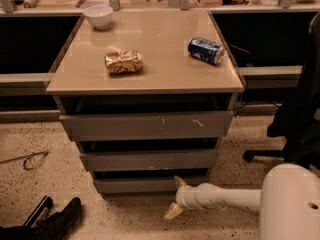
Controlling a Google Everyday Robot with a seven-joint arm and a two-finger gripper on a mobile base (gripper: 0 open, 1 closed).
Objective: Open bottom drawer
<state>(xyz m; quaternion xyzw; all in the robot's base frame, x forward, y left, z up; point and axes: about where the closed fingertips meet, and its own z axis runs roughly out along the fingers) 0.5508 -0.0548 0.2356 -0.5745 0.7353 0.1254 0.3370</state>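
The beige tabletop [165,74] carries a white bowl [98,15], a crumpled snack bag [123,62] and a blue can [205,50]. Lowest in the cabinet, just above the speckled floor [45,184], sits the bottom drawer [145,185]. The pincer [176,196] is beside its right end, fingers spread wide and holding nothing.

- A white bowl [98,15] is set at the far left corner of the beige worktop [165,79].
- A crumpled snack bag [123,62] is laid left of centre.
- A blue can [205,50] is laid on its side at the right.
- The hand [175,197] is held low over the floor [125,219], fingers apart.
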